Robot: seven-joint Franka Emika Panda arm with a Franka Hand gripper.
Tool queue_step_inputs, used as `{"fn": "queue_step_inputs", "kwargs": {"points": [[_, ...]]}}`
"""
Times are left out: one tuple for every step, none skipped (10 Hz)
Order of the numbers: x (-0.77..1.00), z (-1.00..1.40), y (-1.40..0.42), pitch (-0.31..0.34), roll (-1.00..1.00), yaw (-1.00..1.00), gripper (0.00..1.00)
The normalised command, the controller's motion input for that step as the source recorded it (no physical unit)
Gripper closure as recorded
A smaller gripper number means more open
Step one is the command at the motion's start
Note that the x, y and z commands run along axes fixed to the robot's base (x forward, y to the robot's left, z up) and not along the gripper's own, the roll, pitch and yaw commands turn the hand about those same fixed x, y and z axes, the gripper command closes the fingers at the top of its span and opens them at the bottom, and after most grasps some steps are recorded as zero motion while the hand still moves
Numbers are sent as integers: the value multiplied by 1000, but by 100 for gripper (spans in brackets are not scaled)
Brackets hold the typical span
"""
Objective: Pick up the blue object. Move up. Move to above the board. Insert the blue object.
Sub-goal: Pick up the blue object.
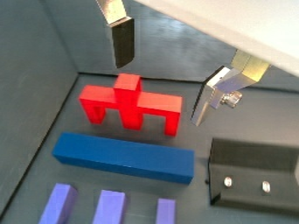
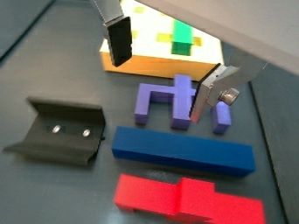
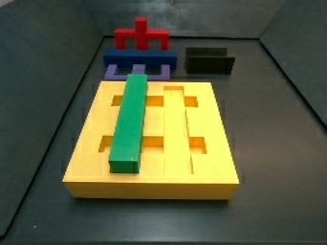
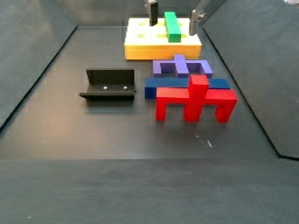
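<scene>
Lying flat on the floor, one blue object point(image 2: 184, 155) sits just below the gripper point(image 2: 163, 66), whose fingers point(image 2: 118, 39) stand wide apart, gripping nothing. One purple piece point(image 2: 177, 102) is beside it, under the gripper; one red piece point(image 1: 131, 103) is on its other side. One board point(image 3: 153, 139) carries one green bar point(image 3: 130, 120). One fixture point(image 4: 110, 86) stands off to the gripper's side.

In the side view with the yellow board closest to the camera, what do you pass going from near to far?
The board carrying the green bar, then the purple piece, then the blue object, then the red cross-topped piece. The gripper is out of this view.
</scene>
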Motion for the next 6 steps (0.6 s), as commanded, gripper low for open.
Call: {"fn": "queue_step_inputs", "kwargs": {"points": [[0, -49, -106, 0, 41, -880, 0], [0, -57, -83, 0, 33, -849, 0], [0, -77, -51, 0, 37, -820, 0], [0, -100, -31, 0, 29, -803, 0], [-6, -114, 0, 0, 7, -783, 0], [-49, -83, 0, 0, 0, -657, 0]]}}
